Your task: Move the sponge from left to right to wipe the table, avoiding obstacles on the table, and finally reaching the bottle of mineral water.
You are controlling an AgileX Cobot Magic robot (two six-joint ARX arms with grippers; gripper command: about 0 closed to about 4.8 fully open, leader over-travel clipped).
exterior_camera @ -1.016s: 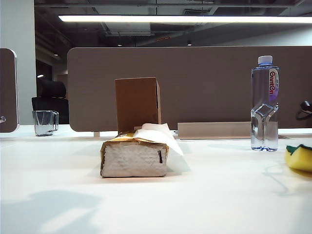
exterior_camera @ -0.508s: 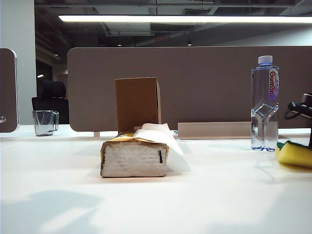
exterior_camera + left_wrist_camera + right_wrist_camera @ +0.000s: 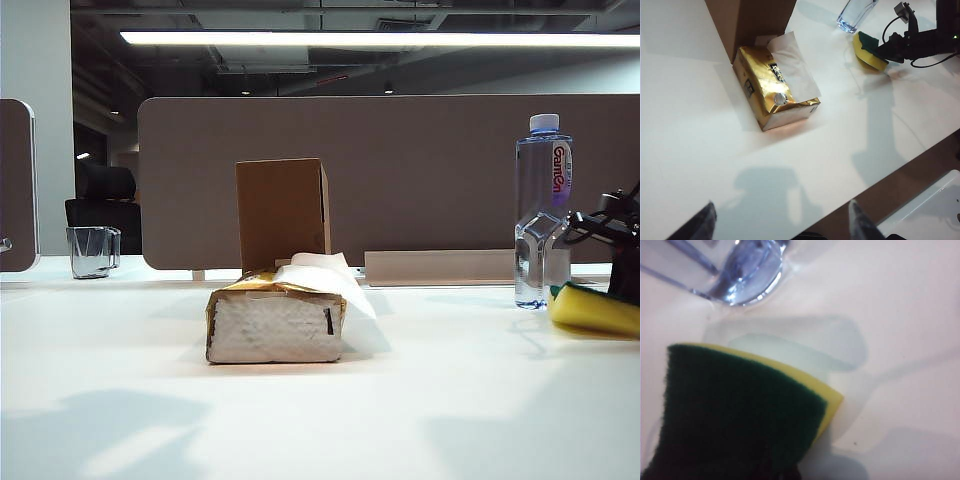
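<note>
Bottle of mineral water (image 3: 735, 270) mostly cropped in the wrist views

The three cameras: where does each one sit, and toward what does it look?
Exterior view: low at table height, facing the tissue pack, cardboard box and bottle; the right gripper shows at its right edge.
Left wrist view: high above, looking down on the table; open left gripper fingers at the edge.
Right wrist view: close over the gripped sponge.
All share sponge and bottle.
</note>
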